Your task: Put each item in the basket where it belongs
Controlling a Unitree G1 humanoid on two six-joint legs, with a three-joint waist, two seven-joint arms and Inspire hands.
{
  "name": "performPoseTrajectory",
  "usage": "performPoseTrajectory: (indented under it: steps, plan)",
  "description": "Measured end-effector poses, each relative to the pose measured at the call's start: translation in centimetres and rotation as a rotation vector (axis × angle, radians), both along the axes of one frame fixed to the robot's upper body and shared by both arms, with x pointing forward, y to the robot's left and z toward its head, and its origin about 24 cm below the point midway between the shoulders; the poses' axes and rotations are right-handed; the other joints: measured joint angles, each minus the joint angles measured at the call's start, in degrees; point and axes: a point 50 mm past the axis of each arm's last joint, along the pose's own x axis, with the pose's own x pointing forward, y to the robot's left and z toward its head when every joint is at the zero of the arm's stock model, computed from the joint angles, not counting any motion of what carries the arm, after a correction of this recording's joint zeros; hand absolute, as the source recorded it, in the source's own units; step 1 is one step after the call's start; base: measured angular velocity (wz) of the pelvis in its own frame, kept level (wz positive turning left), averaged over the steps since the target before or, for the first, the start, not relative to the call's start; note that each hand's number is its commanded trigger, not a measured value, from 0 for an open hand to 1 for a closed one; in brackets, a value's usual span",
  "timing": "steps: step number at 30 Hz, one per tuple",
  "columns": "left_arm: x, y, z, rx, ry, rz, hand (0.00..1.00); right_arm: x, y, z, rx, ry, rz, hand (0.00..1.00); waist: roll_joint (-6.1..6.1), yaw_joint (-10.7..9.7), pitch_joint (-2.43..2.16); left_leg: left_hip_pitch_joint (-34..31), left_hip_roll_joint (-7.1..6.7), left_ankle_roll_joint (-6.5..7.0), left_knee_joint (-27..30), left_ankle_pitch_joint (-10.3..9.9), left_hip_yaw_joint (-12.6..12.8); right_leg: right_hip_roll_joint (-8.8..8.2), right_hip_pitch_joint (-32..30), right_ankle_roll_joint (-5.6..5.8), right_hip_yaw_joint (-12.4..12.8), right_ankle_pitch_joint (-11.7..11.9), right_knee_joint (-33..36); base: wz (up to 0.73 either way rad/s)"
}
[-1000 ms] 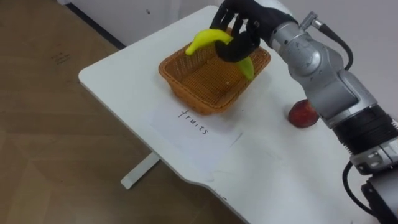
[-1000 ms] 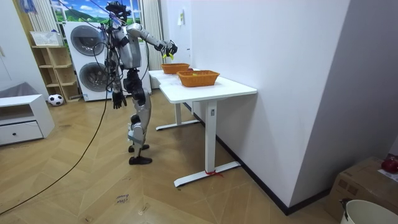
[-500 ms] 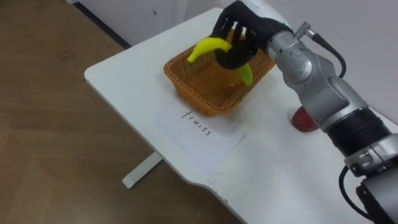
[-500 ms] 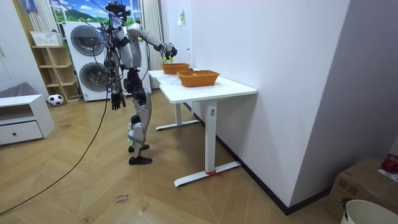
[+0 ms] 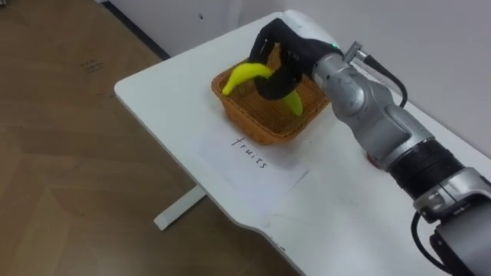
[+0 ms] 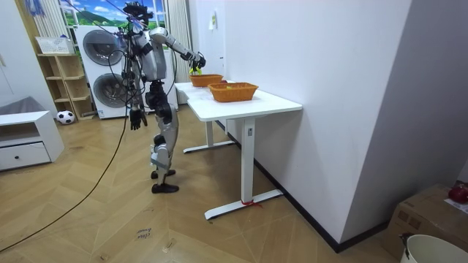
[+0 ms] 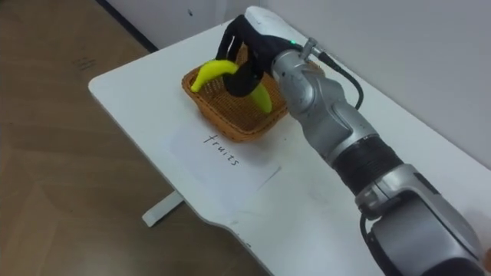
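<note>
While the right hand (image 5: 282,55) is curled tight round a yellow curved banana (image 5: 244,74), it hangs over a woven orange-brown basket (image 5: 265,132). The banana's long axis runs crosswise, with the yellow end out to the hand's left and the greenish end slanting down into the basket. Nearer than the hand, beside the basket, a white paper sheet (image 5: 257,170) on the white counter (image 5: 165,80) bears the handwritten word "fruits". The left hand (image 6: 135,120) hangs by the robot's hip.

Paper (image 5: 265,172) before basket (image 5: 261,132) on table (image 5: 169,92)
</note>
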Motion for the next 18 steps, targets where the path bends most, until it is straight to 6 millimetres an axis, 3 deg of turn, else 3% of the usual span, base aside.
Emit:
performPoseTrajectory:
  steps: [18]
  plan:
    - [0.00, 0.42, 0.17, 0.011, 0.001, -0.003, 0.00, 0.04, -0.13, -0.24, -0.006, 0.007, -0.007, 0.00, -0.40, 0.1, -0.01, -0.1, -0.01, 0.00, 0.2, 0.0, -0.1, -0.01, 0.1, 0.00, -1.0, 0.0, 0.0, 0.00]
